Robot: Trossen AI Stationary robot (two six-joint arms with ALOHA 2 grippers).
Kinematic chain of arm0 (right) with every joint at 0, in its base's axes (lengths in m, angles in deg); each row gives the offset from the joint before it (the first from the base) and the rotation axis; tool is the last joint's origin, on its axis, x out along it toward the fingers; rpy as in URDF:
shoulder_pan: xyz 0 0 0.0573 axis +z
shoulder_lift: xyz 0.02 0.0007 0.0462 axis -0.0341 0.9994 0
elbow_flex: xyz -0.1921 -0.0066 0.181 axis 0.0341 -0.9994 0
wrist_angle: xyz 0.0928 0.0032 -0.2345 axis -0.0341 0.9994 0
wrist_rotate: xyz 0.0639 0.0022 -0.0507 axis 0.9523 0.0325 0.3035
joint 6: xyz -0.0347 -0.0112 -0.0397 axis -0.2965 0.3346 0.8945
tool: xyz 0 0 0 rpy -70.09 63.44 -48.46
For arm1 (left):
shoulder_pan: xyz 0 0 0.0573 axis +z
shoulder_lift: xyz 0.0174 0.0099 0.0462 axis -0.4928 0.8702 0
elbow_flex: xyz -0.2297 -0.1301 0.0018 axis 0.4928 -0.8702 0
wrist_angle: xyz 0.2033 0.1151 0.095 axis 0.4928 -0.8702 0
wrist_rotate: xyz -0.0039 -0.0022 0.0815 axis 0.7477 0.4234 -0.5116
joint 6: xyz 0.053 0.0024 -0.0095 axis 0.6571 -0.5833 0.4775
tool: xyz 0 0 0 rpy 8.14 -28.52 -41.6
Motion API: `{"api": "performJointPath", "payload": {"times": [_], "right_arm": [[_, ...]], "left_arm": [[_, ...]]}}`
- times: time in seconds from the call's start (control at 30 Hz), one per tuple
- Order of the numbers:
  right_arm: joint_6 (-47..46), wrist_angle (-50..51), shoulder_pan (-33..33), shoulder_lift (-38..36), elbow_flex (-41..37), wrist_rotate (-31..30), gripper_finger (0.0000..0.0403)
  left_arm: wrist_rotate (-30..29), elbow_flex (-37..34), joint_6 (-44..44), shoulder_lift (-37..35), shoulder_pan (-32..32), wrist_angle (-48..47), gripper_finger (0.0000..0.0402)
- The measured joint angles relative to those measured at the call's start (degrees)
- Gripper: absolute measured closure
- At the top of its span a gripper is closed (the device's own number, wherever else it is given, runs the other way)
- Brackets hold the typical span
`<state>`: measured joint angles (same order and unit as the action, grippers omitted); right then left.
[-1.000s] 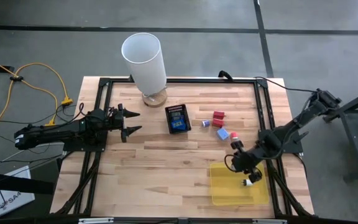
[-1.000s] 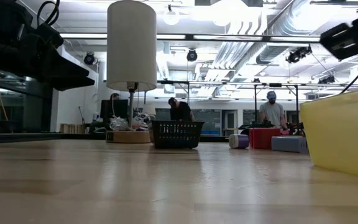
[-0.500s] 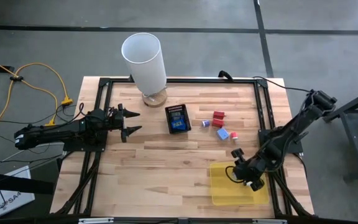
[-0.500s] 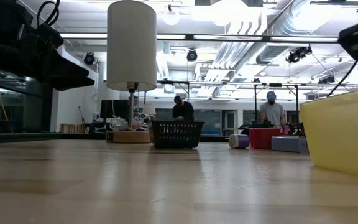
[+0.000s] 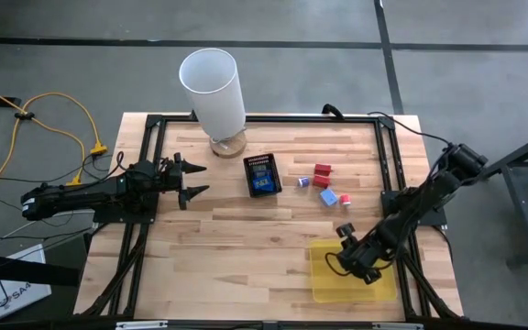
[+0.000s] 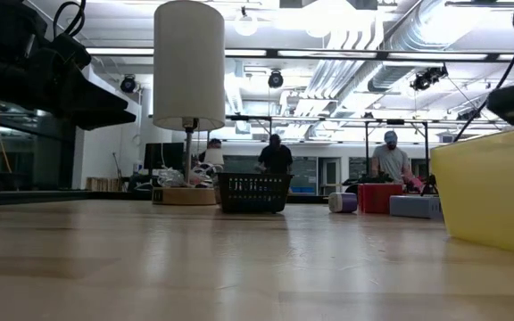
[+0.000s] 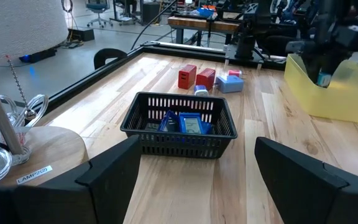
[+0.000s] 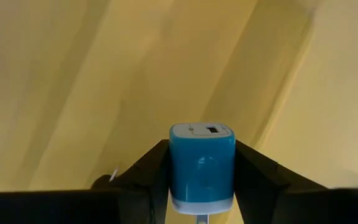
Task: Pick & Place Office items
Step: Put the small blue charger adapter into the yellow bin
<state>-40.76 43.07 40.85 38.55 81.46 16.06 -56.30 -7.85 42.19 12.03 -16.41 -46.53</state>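
Right gripper (image 5: 363,269) low over the yellow tray (image 5: 324,284) at lower right, fingers clenched on a teal-and-white charger block (image 8: 201,165), left gripper (image 5: 195,181) spread open at left, idle, mesh box (image 5: 262,175) centre.

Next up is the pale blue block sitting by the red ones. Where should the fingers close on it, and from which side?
Take the pale blue block from straight above, fingers on its two long flat sides. It lies flat on the table with a red block and the red-and-white bottle close beside it. The red blocks stand close by on its far side, so approach from above. The right gripper must first release the blue charger over the yellow tray.
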Motion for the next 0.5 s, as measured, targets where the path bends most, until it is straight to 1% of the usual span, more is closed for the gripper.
{"api": "performJointPath", "payload": {"times": [0.27, 0.5], "right_arm": [[-0.20, -1.85, 0.00, 3.92, 0.00, 0.17, 0.0270], [-0.27, -2.23, -0.04, 4.41, 0.00, 1.15, 0.0270]], "left_arm": [[0.00, 0.00, 0.00, 0.01, -0.01, 0.02, 0.0094], [0.00, 0.00, 0.00, 0.00, -0.01, 0.02, 0.0094]]}}
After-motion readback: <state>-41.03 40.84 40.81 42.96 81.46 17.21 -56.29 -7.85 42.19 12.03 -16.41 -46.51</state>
